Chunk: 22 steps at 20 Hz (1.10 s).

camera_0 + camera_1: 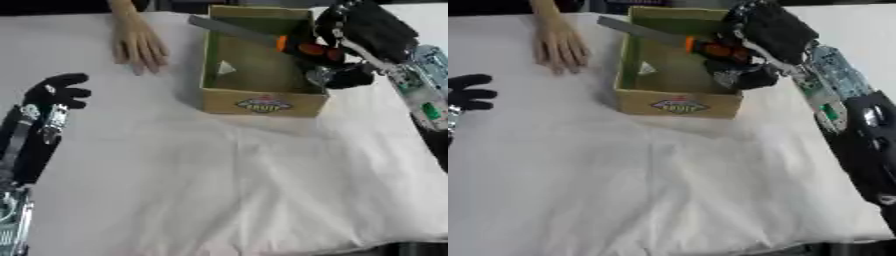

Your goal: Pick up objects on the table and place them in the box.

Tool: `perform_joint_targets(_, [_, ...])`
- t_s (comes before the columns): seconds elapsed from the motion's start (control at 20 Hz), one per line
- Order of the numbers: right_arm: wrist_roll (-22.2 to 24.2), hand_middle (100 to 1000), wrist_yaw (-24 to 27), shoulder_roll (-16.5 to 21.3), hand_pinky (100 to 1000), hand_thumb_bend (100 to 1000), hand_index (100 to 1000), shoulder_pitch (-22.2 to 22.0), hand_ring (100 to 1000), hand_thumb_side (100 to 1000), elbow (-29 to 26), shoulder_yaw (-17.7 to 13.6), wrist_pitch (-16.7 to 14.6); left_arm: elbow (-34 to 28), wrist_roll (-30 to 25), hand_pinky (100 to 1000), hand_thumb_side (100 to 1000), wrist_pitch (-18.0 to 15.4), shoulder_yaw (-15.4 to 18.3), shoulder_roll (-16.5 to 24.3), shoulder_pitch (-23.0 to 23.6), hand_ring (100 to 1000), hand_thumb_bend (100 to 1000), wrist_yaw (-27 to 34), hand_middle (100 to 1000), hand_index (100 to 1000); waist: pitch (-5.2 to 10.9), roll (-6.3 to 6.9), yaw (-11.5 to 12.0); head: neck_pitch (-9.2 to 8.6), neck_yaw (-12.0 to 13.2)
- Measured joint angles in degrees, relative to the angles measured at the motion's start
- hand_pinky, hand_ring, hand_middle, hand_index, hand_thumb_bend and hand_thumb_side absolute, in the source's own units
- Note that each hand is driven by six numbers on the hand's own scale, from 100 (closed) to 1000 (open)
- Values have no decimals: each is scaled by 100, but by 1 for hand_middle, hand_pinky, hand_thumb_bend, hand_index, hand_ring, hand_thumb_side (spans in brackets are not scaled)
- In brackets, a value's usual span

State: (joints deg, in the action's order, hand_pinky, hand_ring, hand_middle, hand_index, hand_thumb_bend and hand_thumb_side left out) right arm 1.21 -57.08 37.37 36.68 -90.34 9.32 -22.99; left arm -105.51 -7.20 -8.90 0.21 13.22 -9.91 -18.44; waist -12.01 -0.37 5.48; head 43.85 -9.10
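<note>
The robot's right hand is curled round the orange-and-black handle of a flat-bladed tool, probably a scraper or knife, and holds it over the cardboard box, which stands at the far middle of the white-covered worktop. The handle sits at the box's right wall while the grey blade slants up and left across the opening and past the far left corner, so the tool looks longer than the box is wide; holding it at the handle end lets the hand tip the blade down inside rather than lay it across the rim. It has not yet been let go, so the placing step seems nearly done. The left hand rests idle near the worktop's left edge with fingers loosely relaxed, holding nothing. A person's bare hand lies flat on the cloth just left of the box, not touching it, perhaps waiting to set out something else. A pale scrap shows on the box floor.
</note>
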Motion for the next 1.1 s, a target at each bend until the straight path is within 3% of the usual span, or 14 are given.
perform_joint_targets(0.45, [-246, 313, 0, 44, 100, 100, 505, 32, 223, 227, 59, -31, 3, -1, -13, 727, 1000, -5, -31, 0, -4, 776, 100, 0, 818, 880, 0, -29, 47, 0, -3])
perform_joint_targets(0.75, [-396, 381, -54, 43, 100, 100, 566, 113, 254, 381, 315, 4, -71, -2, -45, 727, 1000, -26, -40, 0, -47, 776, 100, 0, 818, 880, 0, -63, 102, 0, -53])
perform_joint_targets(0.85, [-466, 462, -77, 43, 108, 100, 643, 120, 331, 554, 400, 4, -99, -2, -62, 727, 1000, -25, -53, 0, -47, 776, 100, 0, 819, 880, 0, -74, 109, 1, -54])
perform_joint_targets(0.95, [-522, 558, -119, 42, 210, 151, 719, 120, 440, 654, 463, 3, -136, -2, -77, 727, 1000, -23, -67, -2, -49, 776, 100, 0, 818, 880, 0, -74, 131, 1, -57])
perform_joint_targets(1.1, [-505, 784, -225, 44, 536, 369, 827, 120, 701, 764, 547, 4, -209, -3, -83, 727, 1000, -26, -68, -14, -50, 776, 100, 4, 818, 880, 0, -77, 136, 1, -97])
